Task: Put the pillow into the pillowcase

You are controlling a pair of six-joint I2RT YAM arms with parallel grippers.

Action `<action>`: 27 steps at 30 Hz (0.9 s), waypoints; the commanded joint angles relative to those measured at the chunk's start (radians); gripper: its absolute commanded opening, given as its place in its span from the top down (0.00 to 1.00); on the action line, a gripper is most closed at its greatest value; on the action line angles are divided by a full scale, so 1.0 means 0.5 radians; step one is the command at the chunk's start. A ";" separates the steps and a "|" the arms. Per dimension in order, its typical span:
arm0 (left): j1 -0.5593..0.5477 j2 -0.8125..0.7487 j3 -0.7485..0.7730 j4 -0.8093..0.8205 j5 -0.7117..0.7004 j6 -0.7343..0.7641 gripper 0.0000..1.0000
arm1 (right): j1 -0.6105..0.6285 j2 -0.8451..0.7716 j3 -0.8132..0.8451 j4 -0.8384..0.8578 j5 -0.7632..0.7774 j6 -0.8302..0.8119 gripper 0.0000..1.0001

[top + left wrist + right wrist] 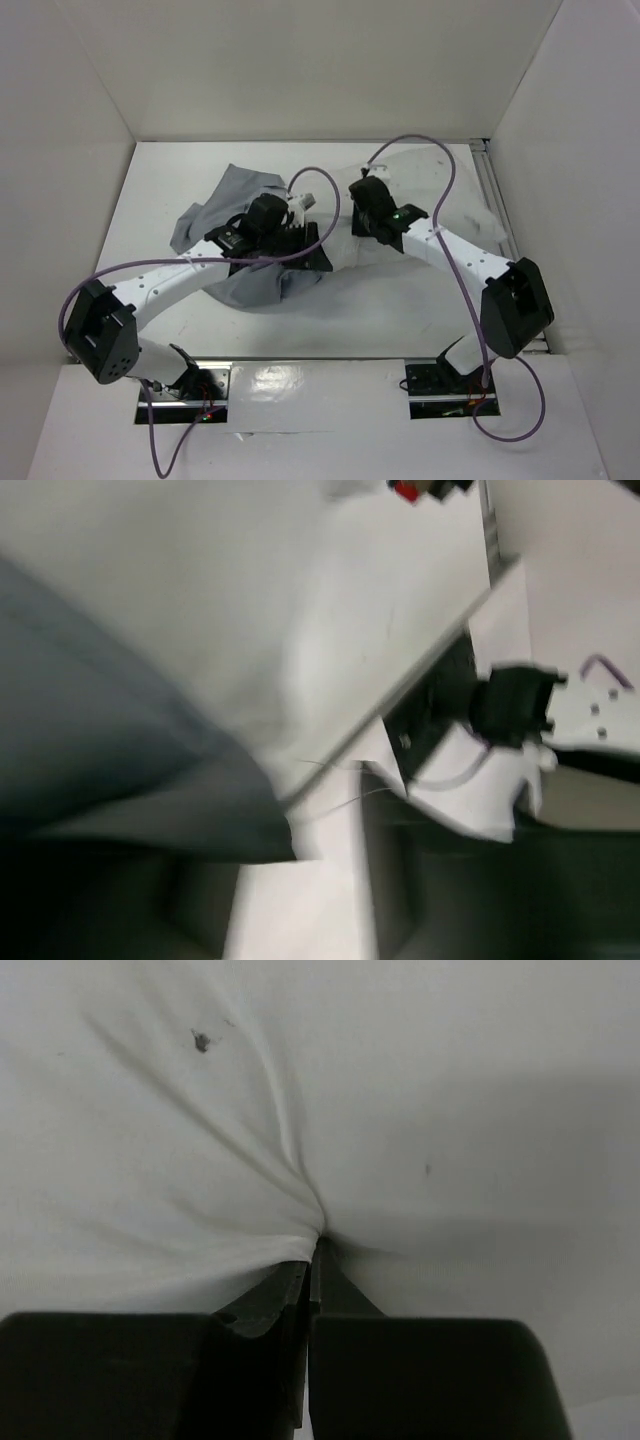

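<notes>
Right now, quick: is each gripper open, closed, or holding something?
Left gripper: over the pillowcase; its wrist view is blurred, but it is partly open.
Right gripper: closed, pinching a fold of the pillow.

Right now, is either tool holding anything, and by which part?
The right tool pinches a surface fold of the plump white fabric pillow. The left tool is not holding the limp grey fabric pillowcase.

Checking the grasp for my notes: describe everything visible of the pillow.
The pillow is white, soft fabric with a few small dark specks, lying on the table right of the grey pillowcase. The right gripper is shut on a pinch of its cover, and creases radiate from that pinch.
</notes>
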 commanded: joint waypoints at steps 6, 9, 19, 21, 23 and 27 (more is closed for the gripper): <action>-0.053 -0.358 0.208 -0.211 0.219 0.031 0.31 | 0.041 -0.218 -0.235 0.176 -0.218 0.205 1.00; -0.053 -0.386 0.252 -0.309 -0.020 0.074 0.74 | 0.041 -0.199 -0.216 0.176 -0.240 0.204 1.00; -0.424 -0.404 0.108 -0.624 -1.046 -0.240 0.37 | 0.060 -0.181 -0.140 0.176 -0.258 0.186 1.00; -0.565 -0.404 0.108 -0.702 -1.192 -0.324 0.42 | 0.060 -0.181 -0.140 0.155 -0.258 0.186 1.00; -0.715 -0.404 0.068 -0.800 -1.382 -0.489 0.46 | 0.060 -0.181 -0.140 0.155 -0.258 0.186 1.00; -0.836 -0.325 -0.095 -0.800 -1.533 -0.750 0.37 | 0.060 -0.181 -0.140 0.155 -0.240 0.186 1.00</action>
